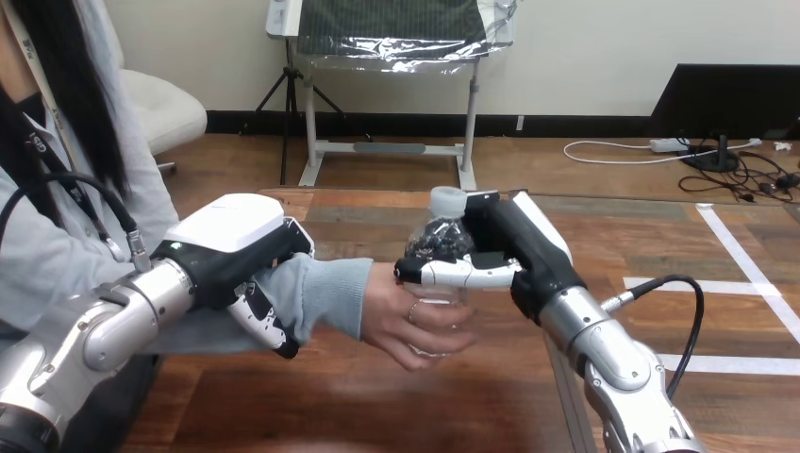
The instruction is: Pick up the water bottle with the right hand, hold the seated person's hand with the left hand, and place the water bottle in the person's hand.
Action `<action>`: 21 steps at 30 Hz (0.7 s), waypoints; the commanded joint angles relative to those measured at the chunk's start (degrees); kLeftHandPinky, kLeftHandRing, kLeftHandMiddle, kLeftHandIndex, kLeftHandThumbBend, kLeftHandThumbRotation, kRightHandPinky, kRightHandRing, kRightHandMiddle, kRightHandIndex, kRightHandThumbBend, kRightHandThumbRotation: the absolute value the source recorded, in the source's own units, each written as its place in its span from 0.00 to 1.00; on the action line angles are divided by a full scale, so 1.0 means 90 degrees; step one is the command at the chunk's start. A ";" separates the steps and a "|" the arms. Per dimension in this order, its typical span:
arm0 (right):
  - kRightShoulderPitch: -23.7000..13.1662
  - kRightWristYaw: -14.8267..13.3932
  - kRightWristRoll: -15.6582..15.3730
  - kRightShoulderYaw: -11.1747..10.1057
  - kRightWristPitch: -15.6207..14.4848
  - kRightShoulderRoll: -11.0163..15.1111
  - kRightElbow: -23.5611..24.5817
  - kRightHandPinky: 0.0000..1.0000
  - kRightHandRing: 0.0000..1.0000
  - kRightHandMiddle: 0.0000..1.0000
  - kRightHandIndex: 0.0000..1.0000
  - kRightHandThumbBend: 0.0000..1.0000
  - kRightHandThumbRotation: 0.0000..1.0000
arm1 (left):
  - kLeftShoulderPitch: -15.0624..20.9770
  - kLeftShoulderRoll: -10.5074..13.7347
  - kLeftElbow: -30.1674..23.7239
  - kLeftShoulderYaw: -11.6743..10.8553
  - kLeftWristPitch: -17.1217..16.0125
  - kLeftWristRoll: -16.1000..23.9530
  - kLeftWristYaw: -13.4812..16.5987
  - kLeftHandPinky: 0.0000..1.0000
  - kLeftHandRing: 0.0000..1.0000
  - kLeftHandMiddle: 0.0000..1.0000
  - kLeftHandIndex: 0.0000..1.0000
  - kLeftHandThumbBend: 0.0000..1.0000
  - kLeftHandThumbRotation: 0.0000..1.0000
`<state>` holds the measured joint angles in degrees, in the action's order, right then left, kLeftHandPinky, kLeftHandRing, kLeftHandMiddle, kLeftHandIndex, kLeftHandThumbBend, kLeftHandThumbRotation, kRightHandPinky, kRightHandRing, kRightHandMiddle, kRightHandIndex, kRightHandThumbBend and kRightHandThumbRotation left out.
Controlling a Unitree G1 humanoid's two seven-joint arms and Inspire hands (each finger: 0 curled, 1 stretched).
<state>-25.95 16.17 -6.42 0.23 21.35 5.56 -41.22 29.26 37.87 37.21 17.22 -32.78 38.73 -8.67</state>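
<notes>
A clear water bottle point(441, 238) with a pale cap stands upright at the middle of the view. My right hand point(509, 253) is shut on it from the right, thumb across its front. The person's hand point(415, 326) reaches in from the left and curls round the bottle's lower part, just below my thumb. My left hand point(247, 262) grips the person's forearm over the grey-blue sleeve point(325, 294), fingers curled under it.
The wooden table point(377, 396) lies below both arms. White tape lines point(726, 363) mark its right part. The person sits close at the left edge.
</notes>
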 commanded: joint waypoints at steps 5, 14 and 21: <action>-0.0844 0.0232 0.0344 0.0192 -0.0134 -0.0168 0.1630 0.21 0.26 0.34 0.39 0.81 0.17 | 0.0869 -0.0169 -0.0115 -0.0138 0.0077 -0.0099 0.0285 0.34 0.39 0.45 0.47 0.97 0.09; -0.0832 0.0367 0.0064 0.0327 -0.0166 0.0132 0.1630 0.48 0.53 0.56 0.64 0.90 0.41 | 0.0658 -0.0092 -0.0382 -0.0244 0.0223 -0.0225 0.0131 0.51 0.57 0.62 0.64 1.00 0.22; -0.0851 0.0524 0.0037 0.0417 -0.0163 0.0332 0.1552 0.64 0.67 0.69 0.78 0.96 0.55 | 0.0458 0.0009 -0.0537 -0.0267 0.0216 -0.0241 0.0169 0.64 0.70 0.76 0.80 1.00 0.32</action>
<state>-26.23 18.92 -6.92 1.99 18.10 9.13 -33.28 29.29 37.89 36.14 17.04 -31.43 38.31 -8.65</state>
